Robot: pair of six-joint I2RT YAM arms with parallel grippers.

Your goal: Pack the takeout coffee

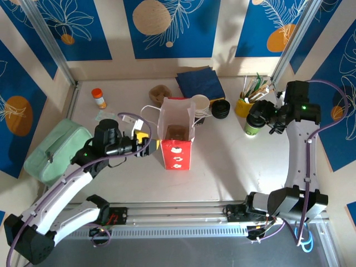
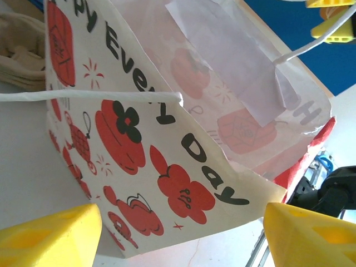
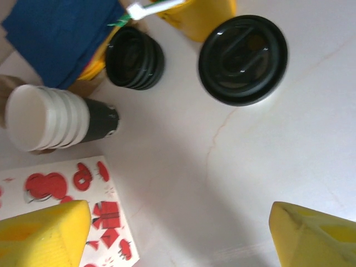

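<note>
Your right gripper [image 3: 181, 239] stands wide open and empty, near the takeout coffee [image 3: 243, 60], which sits upright, black lid on, just beside the yellow holder [image 1: 242, 108]. Your left gripper [image 2: 182, 236] is wide open beside the printed paper bag [image 2: 161, 150]; its fingers appear clear of the paper, though contact is hard to judge.

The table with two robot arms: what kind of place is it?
Probably a robot test station made like a coffee takeaway counter: metal rails edge the pale table, which holds a red-and-white paper bag and stacked white paper cups.
</note>
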